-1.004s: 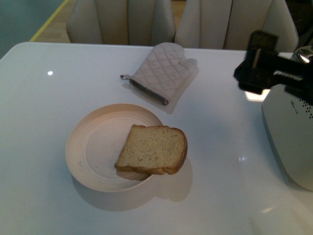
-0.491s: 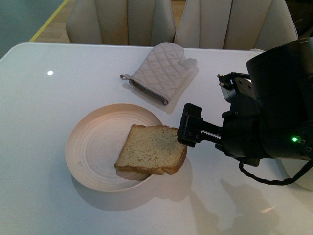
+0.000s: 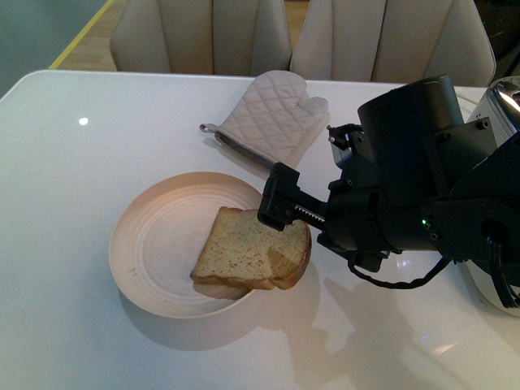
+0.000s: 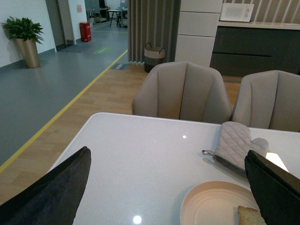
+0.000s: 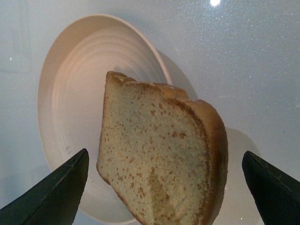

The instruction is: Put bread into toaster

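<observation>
– Left claw (image 4: 164, 187) first: is it busy?
– No. Its fingers are spread wide with nothing between them. It hangs over the left part of the table (image 3: 65, 162), outside the front view, and its camera looks across at the dishes.
– And moving right from there?
– The plate (image 3: 146, 244) comes next. The bread (image 3: 244, 256) lies flat on the plate's right side, with one crust edge overhanging the rim toward the toaster. The oven mitt (image 3: 272, 118) lies farther back, apart from the plate.
– What about the right claw (image 5: 164, 159)?
– It is released, and its wrist view shows a dark finger on either side with the slice centred in the gap. In the front view its tip sits over the slice's far right corner and casts a shadow on the crumb. I cannot tell whether it touches.
– So which step is this?
– I'd call it the reach for the grasp. Nothing is lifted and nothing is clamped.
– And the toaster (image 3: 505, 96)?
– It is at the far right, mostly hidden behind the right arm. Only its chrome top shows clearly, and the slot is not visible.
– What does the next move need?
– In my judgement, the claw should lower until the pads flank opposite crust edges, then squeeze gently, since soft bread crushes. After that it should lift clear of the rim, carry the slice rightward and turn it on edge for the slot.
</observation>
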